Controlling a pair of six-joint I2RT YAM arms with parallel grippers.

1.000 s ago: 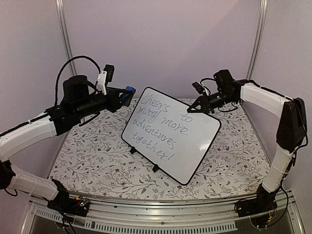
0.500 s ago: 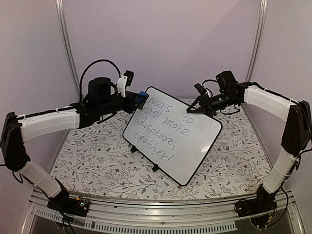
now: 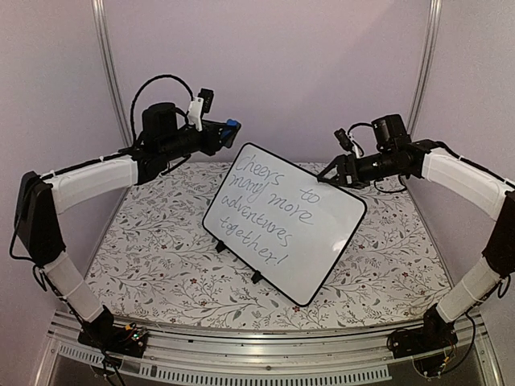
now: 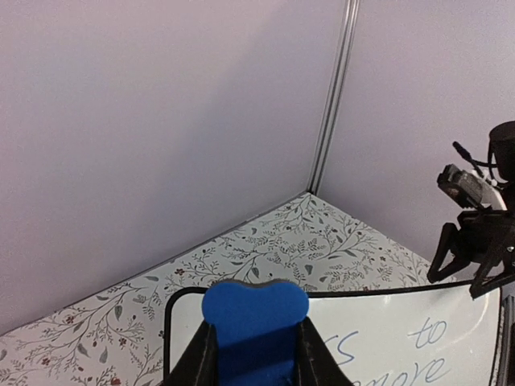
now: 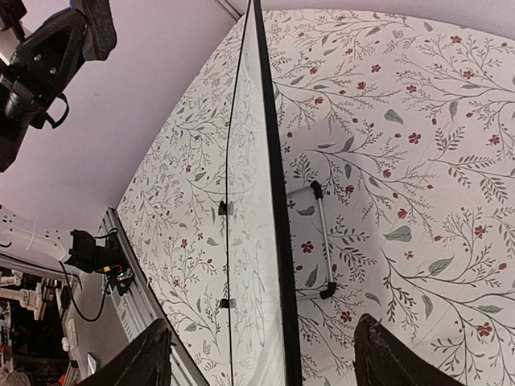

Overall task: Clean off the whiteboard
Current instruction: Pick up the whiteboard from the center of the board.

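Reaching toward the far middle with its forearm raised, the left arm keeps the left gripper (image 3: 228,129) just above the far left corner of the whiteboard (image 3: 298,241), its jaws closed on a blue eraser (image 4: 253,310). The right arm stretches to the left. The right gripper (image 3: 332,174) has its jaws spread wide around the board's far right edge. The whiteboard stands tilted in the middle of the flowered table (image 3: 145,257), with handwriting on it.

Soft even light around me, faint shadows, reflections on the whiteboard (image 5: 251,241), my right fingers (image 5: 386,354) blurred, wrist-view edges warped.
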